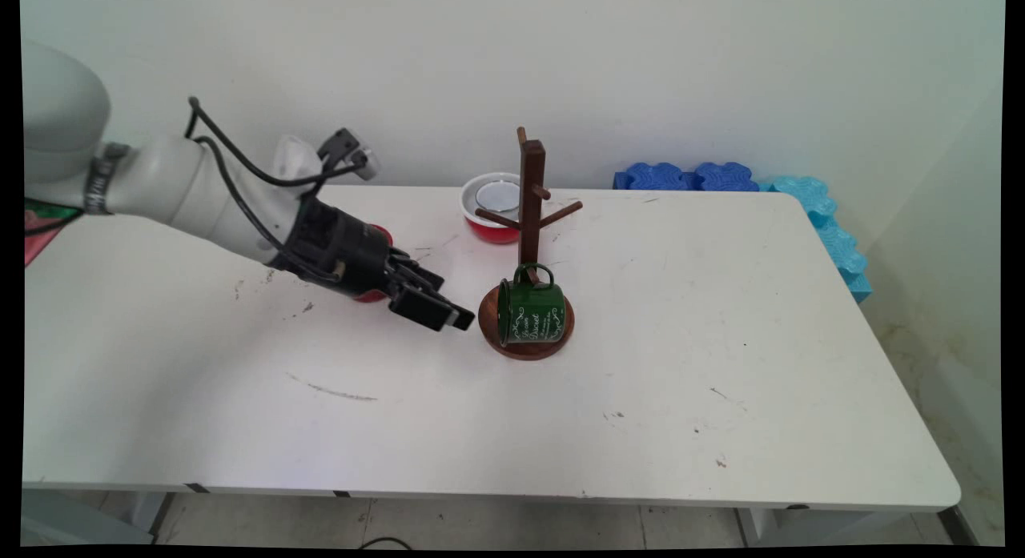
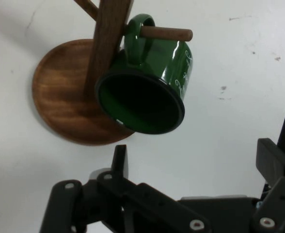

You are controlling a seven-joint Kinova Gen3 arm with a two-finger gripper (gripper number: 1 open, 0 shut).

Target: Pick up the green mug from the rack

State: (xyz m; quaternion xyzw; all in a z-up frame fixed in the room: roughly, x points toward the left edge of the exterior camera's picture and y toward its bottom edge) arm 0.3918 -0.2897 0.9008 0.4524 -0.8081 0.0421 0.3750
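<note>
We count one green mug, one wooden mug tree, one red bowl and one gripper over the white table. Past the table's far right corner lie blue foam pieces, a darker pair against the wall and lighter ones running down the side; we cannot count them exactly.

The mug hangs by its handle on a low peg of the tree, tipped on its side just above the round wooden base, its white lettering facing the camera. The gripper sits low, just to the left of the base and near the mug, touching neither. Behind the wrist a bit of something red shows; we cannot tell what it is.

The hand view adds what the main view lacks: the mug's dark open mouth faces the gripper, the peg passes through the handle, and the fingers stand spread apart with nothing between them. Only the main view shows the bowl, white inside, behind the tree near the wall
</note>
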